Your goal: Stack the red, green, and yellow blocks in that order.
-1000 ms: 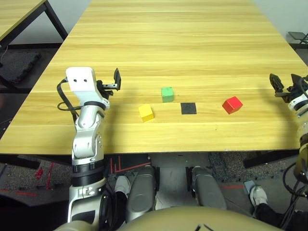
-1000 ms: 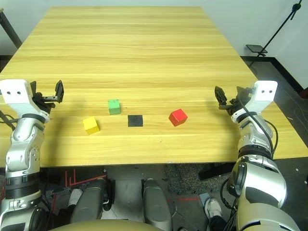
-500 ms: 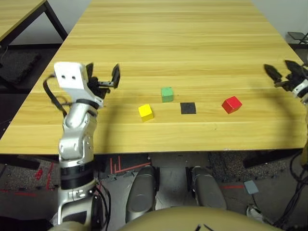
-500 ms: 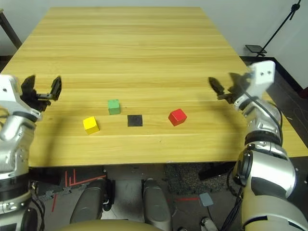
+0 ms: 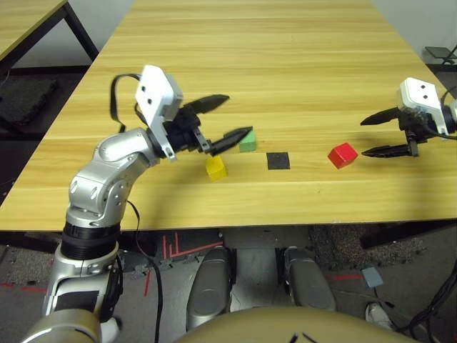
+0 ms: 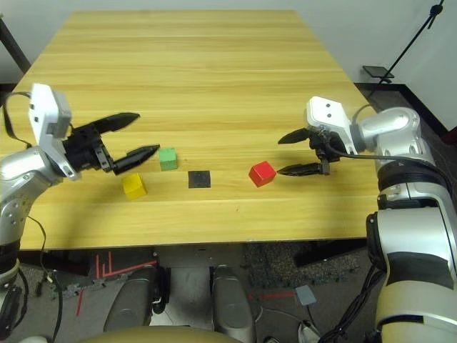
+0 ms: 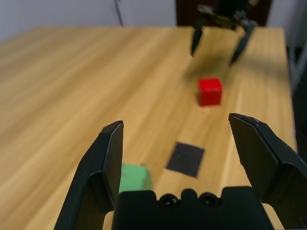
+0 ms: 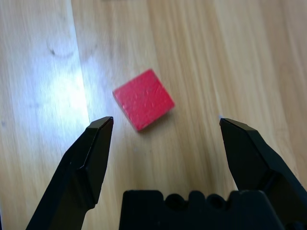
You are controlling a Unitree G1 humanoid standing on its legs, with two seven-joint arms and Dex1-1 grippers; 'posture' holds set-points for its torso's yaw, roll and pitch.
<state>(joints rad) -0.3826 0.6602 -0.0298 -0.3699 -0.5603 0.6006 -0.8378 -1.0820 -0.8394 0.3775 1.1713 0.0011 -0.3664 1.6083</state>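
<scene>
Bright even light; glare patch on the table [image 8: 57, 96], left wrist background blurred.

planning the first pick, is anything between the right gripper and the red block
Nothing visible is. The right gripper is open, just to the right of the red block, with only bare table between them. The black patch lies on the block's far side.

Wooden table [image 5: 285, 64]: three blocks [image 5: 343, 154], black patch [image 5: 278, 161]

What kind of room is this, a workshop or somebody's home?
Probably a lab or test room. A big bare wooden table holds three small cubes, the red block, green block and yellow block; a stand and cables sit on the dark floor.
</scene>
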